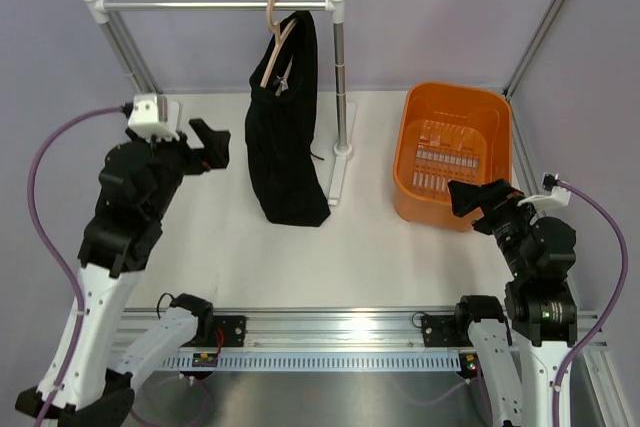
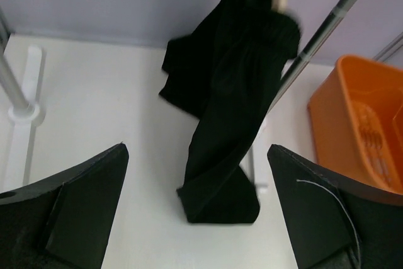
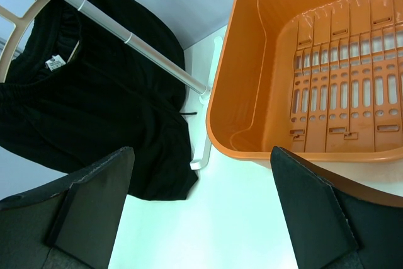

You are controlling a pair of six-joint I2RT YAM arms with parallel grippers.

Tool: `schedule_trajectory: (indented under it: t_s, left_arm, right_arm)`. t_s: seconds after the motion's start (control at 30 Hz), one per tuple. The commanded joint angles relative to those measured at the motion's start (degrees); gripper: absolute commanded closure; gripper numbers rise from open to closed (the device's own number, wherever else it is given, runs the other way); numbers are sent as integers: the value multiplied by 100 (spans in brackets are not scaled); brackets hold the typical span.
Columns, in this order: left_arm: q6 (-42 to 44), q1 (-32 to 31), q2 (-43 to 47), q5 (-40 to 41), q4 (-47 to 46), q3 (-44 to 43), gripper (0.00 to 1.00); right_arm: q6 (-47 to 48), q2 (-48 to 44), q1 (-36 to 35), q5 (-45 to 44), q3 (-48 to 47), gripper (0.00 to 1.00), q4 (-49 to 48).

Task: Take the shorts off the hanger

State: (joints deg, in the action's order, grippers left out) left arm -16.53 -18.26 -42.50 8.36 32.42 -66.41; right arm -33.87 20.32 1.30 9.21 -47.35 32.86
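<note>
The shorts (image 1: 285,137) hang from the hanger (image 1: 277,42), whose hook sits over the horizontal bar of the rail stand (image 1: 215,6), close to the stand's right post. The garment is black and hangs as one long fold. Its lower end comes down to the bench (image 1: 300,267), just beside the stand's right foot. In the top view the hanger is tilted, with one tan arm showing outside the fabric at the waistband. A thin drawstring (image 1: 318,155) trails from the right edge of the cloth. The right wrist view shows a small white label (image 3: 55,62) inside the waistband.

Left jaws: wide open, holding nothing. They are raised to the left of the shorts, apart from them and facing them. The left wrist view shows both dark fingers (image 2: 75,212) at the lower corners, with the garment seen between them farther off.

Right jaws: wide open, holding nothing. In the top view they sit at the near rim of the orange basket (image 1: 452,142); contact cannot be determined. The fingers (image 3: 82,212) frame the bench, the basket and the lower part of the shorts.

The basket stands on the bench to the right of the rail stand, well apart from the garment. Only its slotted floor shows inside.
</note>
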Motion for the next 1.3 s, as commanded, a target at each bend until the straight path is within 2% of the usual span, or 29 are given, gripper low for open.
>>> schedule_trajectory:
  t_s: [0.0, 0.17, 0.37, 0.4, 0.47, 0.83, 0.97, 1.27]
  left_arm:
    - [210, 16, -1036, -361, -876, -1047, 1]
    - [1002, 16, -2761, -721, -896, -3030, 1]
    - [1293, 7, -4572, -792, -739, -4738, 6]
    - [1319, 7, -4800, -783, -555, -5254, 7]
    - [1337, 7, -5292, -801, -465, -5609, 8]
    - [1469, -143, -5901, -1056, -808, -5848, 14]
    - [1478, -230, -6138, -1030, -624, -6102, 21]
    - [1486, -327, -6227, -740, -579, -5963, 33]
  right_arm:
    - [29, 78, 28, 230, -143, 1, -148]
    - [91, 341, 28, 335, -318, 0, -175]
    - [266, 745, 19, 301, -547, 1, -219]
    - [310, 850, 28, 283, -564, 1, -245]
    - [328, 930, 28, 257, -591, 0, -333]
    - [416, 1414, 28, 380, -451, 1, -781]
    - [407, 1458, 28, 388, -406, 1, -799]
    - [398, 1449, 28, 371, -327, 1, -843]
